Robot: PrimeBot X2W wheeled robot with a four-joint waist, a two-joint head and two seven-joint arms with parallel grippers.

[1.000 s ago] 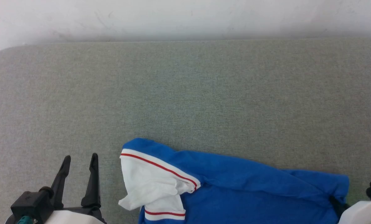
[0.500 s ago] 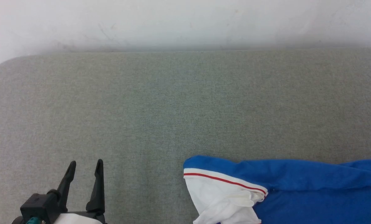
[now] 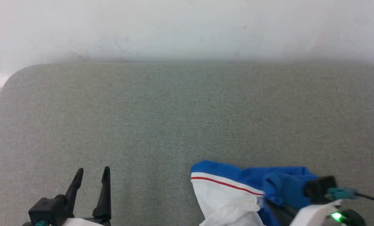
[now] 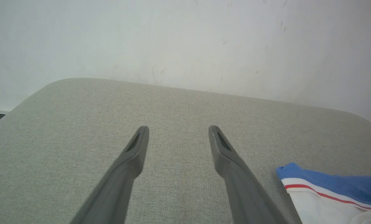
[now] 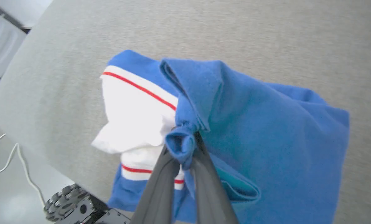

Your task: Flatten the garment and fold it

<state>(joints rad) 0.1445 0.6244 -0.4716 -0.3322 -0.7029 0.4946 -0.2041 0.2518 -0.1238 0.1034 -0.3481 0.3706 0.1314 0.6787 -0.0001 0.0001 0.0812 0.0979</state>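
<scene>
A grey-green cloth-covered desk [image 3: 174, 119] with rounded corners stands against a scuffed white wall [image 3: 187, 28]. Past its near edge, the right wrist view shows pale floor, a white cable [image 5: 5, 161] and a dark toothed wheel [image 5: 64, 200]. Since a second ago the head camera has shifted, so the desk's far edge sits lower in the picture. The blue body of the garment [image 3: 224, 197], then spread long towards the right, is now drawn into a bunch beside the right arm's dark wrist block. The right tool [image 5: 185, 149] is pinched nearly closed on a rolled blue fold. The white, red-striped sleeve lies just left of its fingers, and the blue body lies beyond and to the right. The left tool [image 3: 93, 171] stands wide and empty over bare desk, with the garment well to its right.
</scene>
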